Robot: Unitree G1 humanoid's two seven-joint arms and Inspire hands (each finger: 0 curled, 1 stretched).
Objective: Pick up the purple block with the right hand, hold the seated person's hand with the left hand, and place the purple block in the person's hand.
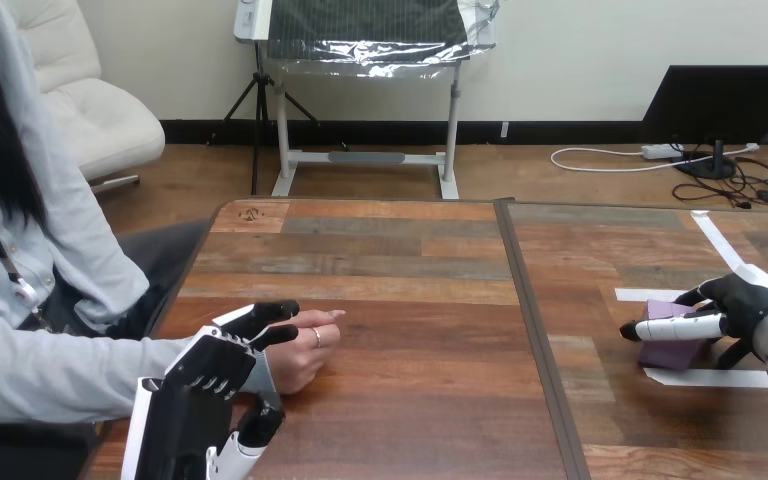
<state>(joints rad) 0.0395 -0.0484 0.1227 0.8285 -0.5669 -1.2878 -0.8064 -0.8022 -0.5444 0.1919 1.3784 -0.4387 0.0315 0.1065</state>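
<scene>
The purple block point(664, 348) sits on the table at the right, inside a square marked with white tape point(712, 377). My right hand point(750, 305) is on it from the right, a finger laid across its top and the thumb down at its right side, not yet pinching it. The person's hand point(308, 352) rests on the table at the left, its fingers pointing right. My left hand point(205, 378) is held in the air well above the table, in front of the person's wrist in the view, with the thumb on the near side. Nothing is curled round the wrist.
A dark seam point(535, 330) runs front to back where the two wooden tabletops meet. More white tape point(712, 238) lies at the far right. The person sits at the left edge, their forearm point(50, 375) along the table's near left corner.
</scene>
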